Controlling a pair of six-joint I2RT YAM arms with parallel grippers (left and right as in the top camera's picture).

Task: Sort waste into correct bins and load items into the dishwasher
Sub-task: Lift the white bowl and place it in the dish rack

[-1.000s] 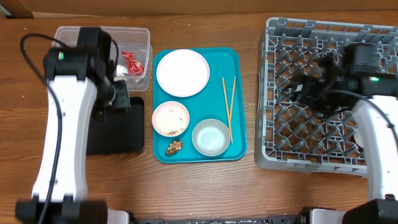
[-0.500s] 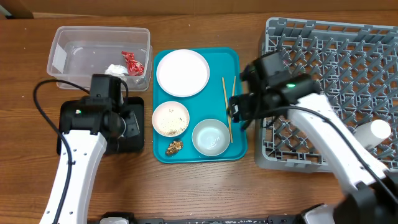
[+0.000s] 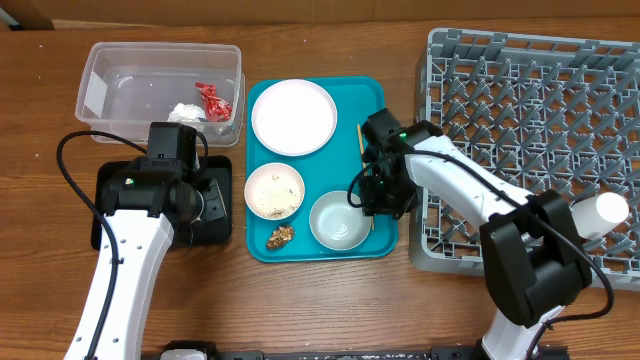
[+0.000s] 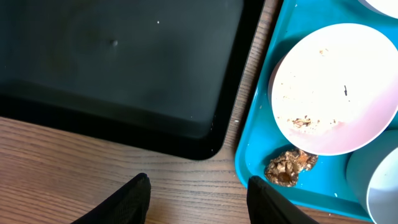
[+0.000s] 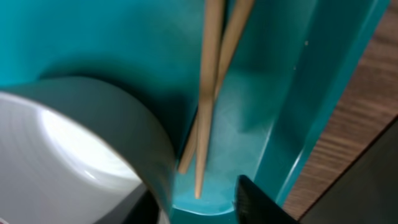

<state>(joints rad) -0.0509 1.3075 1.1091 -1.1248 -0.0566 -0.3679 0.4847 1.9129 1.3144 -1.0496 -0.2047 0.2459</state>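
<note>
- Right gripper [image 3: 375, 198]: now off the large grey plastic dish rack [image 3: 520, 80] and at the 3 o'clock edge of the teal serving tray [image 3: 370, 95]; jaws spread astride the rim of the small grey-white bowl, not pinching
- White cup [image 3: 610, 210]: newly lying at the rack's 4 o'clock; judged loaded
- Left gripper [image 4: 199, 202]: withdrawn from the clear rectangular plastic tub [image 3: 160, 48] at 10 o'clock; jaws spread, empty, by the shallow black tray [image 4: 124, 62]
- Crumpled red wrapper [image 3: 212, 100], white tissue wad [image 3: 186, 112]: in the tub
- Outstanding: brown food scrap [image 4: 289, 169] at the teal tray's 7 o'clock; small grey-white bowl judged next
</note>
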